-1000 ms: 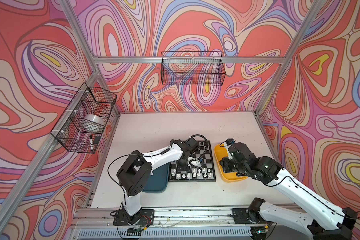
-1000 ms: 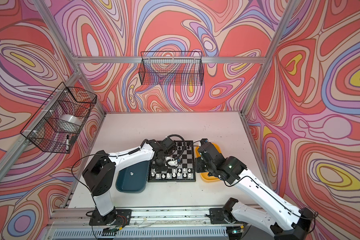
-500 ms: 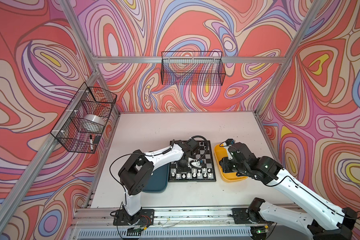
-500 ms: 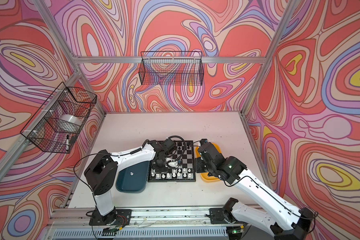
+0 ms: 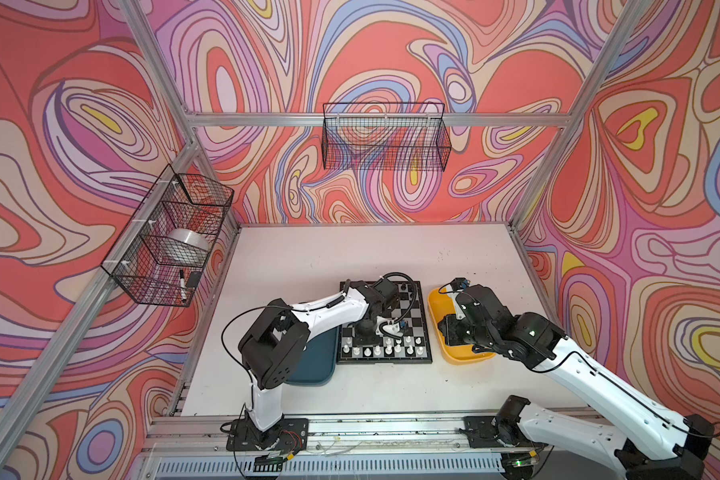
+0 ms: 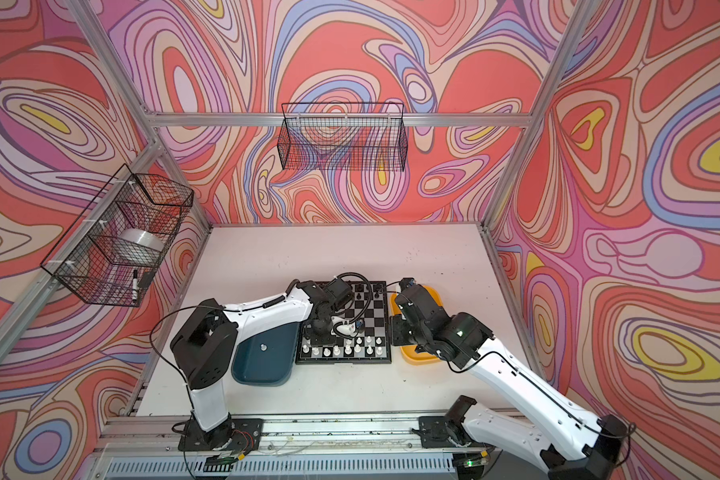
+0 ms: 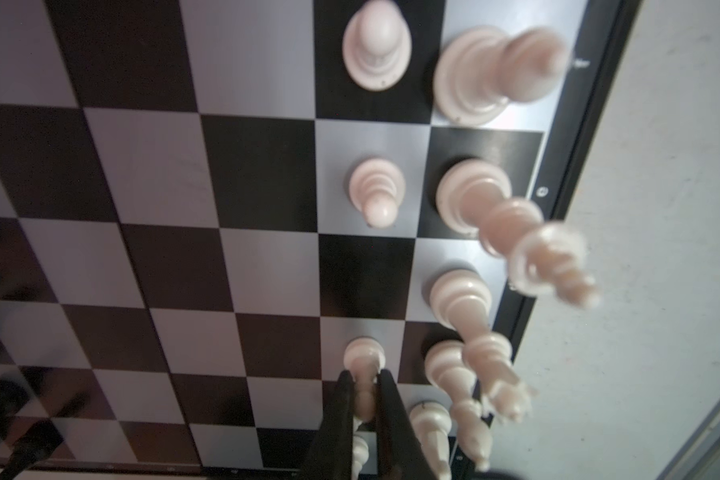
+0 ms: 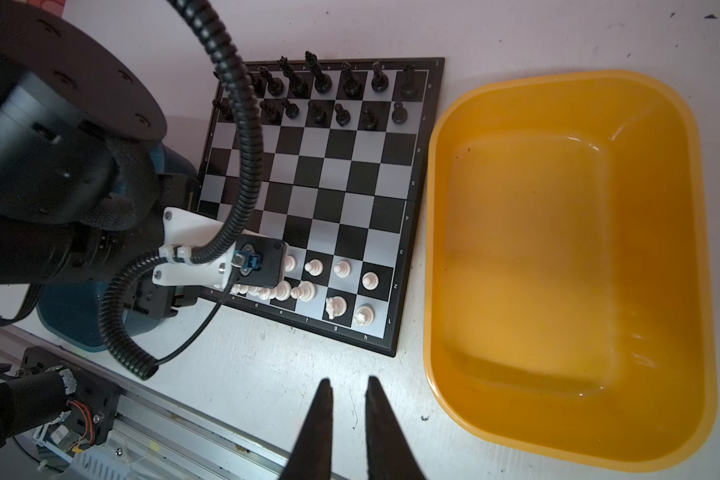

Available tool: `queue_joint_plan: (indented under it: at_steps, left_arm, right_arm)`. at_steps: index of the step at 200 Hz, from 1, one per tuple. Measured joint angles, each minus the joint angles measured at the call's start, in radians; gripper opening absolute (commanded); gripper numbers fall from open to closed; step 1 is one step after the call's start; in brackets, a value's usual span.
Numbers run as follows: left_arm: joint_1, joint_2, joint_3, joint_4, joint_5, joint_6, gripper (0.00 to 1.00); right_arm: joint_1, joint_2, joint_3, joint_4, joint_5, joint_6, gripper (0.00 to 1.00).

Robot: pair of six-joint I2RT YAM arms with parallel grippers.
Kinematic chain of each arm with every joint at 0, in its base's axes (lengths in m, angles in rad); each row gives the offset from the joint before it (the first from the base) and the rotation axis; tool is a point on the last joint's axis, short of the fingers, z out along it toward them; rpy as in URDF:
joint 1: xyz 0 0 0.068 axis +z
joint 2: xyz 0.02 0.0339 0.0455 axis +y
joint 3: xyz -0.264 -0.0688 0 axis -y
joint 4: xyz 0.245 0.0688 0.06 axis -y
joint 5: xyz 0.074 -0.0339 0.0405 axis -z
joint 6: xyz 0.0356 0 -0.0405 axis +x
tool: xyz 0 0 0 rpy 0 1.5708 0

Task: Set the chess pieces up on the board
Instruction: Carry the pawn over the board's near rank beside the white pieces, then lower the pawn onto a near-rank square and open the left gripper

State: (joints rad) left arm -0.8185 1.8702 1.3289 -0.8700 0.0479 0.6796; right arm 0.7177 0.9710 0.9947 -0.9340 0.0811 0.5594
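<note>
The board (image 5: 412, 316) (image 8: 341, 174) lies in the middle of the table. Black chess pieces (image 8: 321, 83) fill its two far rows, and white chess pieces (image 5: 383, 347) (image 8: 341, 268) stand in its two near rows. In the left wrist view my left gripper (image 7: 364, 374) points down at the board (image 7: 163, 166). Its fingers are opening around a white pawn (image 7: 364, 353) that stands in the pawn row. My right gripper (image 8: 347, 382) hovers over bare table by the board's near right corner. Its fingers are nearly together, with nothing between them.
A yellow tray (image 5: 470, 357) (image 8: 558, 249) sits right of the board, with nothing in it in the right wrist view. A teal tray (image 6: 262, 365) sits left of the board under the left arm, with one small pale thing inside. Wire baskets (image 5: 383, 141) hang on the walls.
The left arm's elbow has crept slightly to the right, while its gripper stays over the same near-left part of the board. The right arm has not moved.
</note>
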Motion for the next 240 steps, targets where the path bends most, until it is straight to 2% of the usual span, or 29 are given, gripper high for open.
queue_joint_plan:
  at_steps: [59,240]
  left_arm:
    - [0.000,0.000,-0.007,0.005,0.000,0.000,0.32]
    - [0.000,-0.003,0.001,0.001,-0.008,0.002,0.35]
  right_arm:
    - [0.000,0.003,0.000,0.003,-0.003,0.000,0.16]
    - [0.000,0.002,0.000,0.003,-0.003,-0.001,0.16]
